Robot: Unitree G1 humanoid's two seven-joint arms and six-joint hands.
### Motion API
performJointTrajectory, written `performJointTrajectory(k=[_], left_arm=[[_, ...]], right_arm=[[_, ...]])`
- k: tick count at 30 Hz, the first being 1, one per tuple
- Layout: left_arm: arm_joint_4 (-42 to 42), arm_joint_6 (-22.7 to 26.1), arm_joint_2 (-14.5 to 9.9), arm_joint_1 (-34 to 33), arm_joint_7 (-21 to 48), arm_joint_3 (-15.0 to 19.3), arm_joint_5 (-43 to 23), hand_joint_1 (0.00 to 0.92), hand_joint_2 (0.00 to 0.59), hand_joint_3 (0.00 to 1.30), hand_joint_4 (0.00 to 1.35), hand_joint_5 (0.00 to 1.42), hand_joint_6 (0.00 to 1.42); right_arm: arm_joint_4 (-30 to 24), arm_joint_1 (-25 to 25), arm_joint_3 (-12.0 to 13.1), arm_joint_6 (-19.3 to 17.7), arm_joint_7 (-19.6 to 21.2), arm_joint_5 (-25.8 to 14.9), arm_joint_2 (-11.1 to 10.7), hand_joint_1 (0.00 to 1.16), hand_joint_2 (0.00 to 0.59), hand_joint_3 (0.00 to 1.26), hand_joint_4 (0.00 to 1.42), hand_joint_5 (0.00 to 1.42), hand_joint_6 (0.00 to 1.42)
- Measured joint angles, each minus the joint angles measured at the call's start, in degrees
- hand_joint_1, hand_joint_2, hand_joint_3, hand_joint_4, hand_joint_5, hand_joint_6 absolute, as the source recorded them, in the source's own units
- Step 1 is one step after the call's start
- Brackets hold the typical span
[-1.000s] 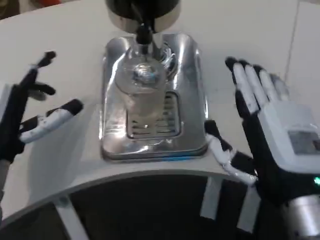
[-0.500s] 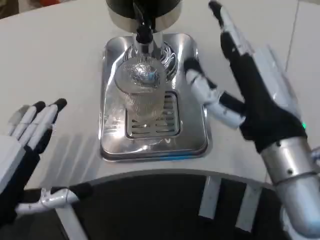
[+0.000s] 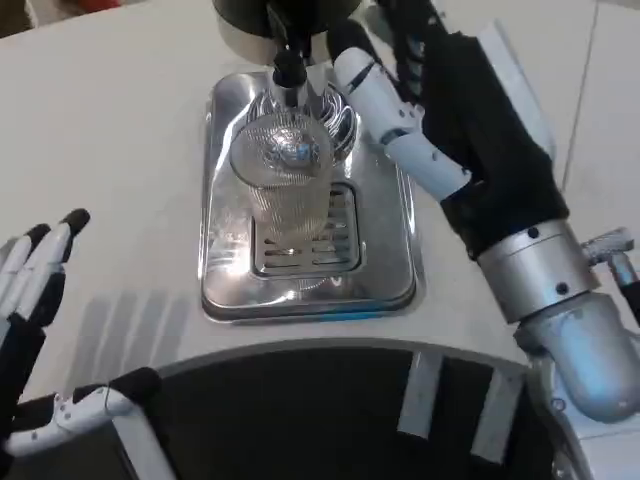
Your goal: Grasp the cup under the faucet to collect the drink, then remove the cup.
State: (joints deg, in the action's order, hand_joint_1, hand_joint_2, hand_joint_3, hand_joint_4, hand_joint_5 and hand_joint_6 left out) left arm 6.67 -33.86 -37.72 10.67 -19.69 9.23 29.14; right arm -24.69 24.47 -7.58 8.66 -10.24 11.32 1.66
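A clear ribbed cup (image 3: pixel 288 185) stands upright on the metal drip tray (image 3: pixel 228 290), directly under the black faucet nozzle (image 3: pixel 287 68) of the dispenser (image 3: pixel 250 22). My right hand (image 3: pixel 445 110) reaches in from the right, high up beside the faucet, fingers spread; its thumb lies near the dispenser without gripping it. My left hand (image 3: pixel 30 300) hovers at the lower left, open, well away from the tray. No liquid is visibly flowing.
The drip tray's slotted grate (image 3: pixel 335 245) lies under the cup. The white table's curved front edge (image 3: pixel 300 345) runs below the tray, with a dark gap and white struts beneath it.
My right hand has moved up, forward and leftward toward the dispenser, now close beside it. My left hand has drawn back down and left, toward the table's edge.
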Motion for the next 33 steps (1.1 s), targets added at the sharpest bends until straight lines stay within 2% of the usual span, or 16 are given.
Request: performJointTrajectory(k=[4,14,20,26,27,29,30,33], left_arm=[[-0.7,-0.1,0.3,0.8,0.5,1.7,-1.6,0.0,0.041,0.0,0.0,0.0,0.0],[-0.8,-1.7,1.4,2.4,0.9,3.4,-1.8,0.0,0.043,0.0,0.0,0.0,0.0],[-0.7,-1.7,2.0,2.2,1.1,3.5,-1.8,0.0,0.047,0.0,0.0,0.0,0.0],[-0.5,-1.8,2.2,2.1,1.2,3.6,-1.8,0.0,0.049,0.0,0.0,0.0,0.0],[-0.3,-1.8,2.2,2.0,1.2,3.6,-1.8,0.0,0.049,0.0,0.0,0.0,0.0],[-0.2,-1.8,2.2,2.0,1.2,3.7,-1.8,0.0,0.049,0.0,0.0,0.0,0.0],[0.1,-1.8,2.2,1.9,1.2,3.7,-1.8,0.0,0.049,0.0,0.0,0.0,0.0],[0.6,-1.8,2.2,1.6,1.2,3.7,-1.8,0.0,0.049,0.0,0.0,0.0,0.0]], right_arm=[[1.7,0.0,-1.8,-2.9,0.5,-1.9,0.4,0.37,0.538,0.0,0.0,0.0,0.0],[6.5,1.3,-5.1,-3.7,3.2,-2.7,3.1,0.37,0.534,0.0,0.0,0.0,0.0],[9.4,3.6,-6.8,-3.8,3.3,-2.3,3.3,0.34,0.516,0.0,0.0,0.0,0.0],[11.6,5.2,-7.2,-4.2,3.9,-1.9,3.5,0.33,0.514,0.0,0.0,0.0,0.0],[12.4,5.8,-7.2,-4.4,4.2,-1.9,3.6,0.31,0.523,0.0,0.0,0.0,0.0],[13.2,6.4,-7.2,-4.5,4.3,-1.8,3.7,0.28,0.499,0.0,0.0,0.0,0.0],[13.5,6.6,-7.2,-4.5,4.3,-1.9,3.7,0.26,0.506,0.0,0.0,0.0,0.0],[13.8,7.0,-7.4,-4.5,4.1,-1.8,3.4,0.17,0.472,0.0,0.0,0.0,0.0]])
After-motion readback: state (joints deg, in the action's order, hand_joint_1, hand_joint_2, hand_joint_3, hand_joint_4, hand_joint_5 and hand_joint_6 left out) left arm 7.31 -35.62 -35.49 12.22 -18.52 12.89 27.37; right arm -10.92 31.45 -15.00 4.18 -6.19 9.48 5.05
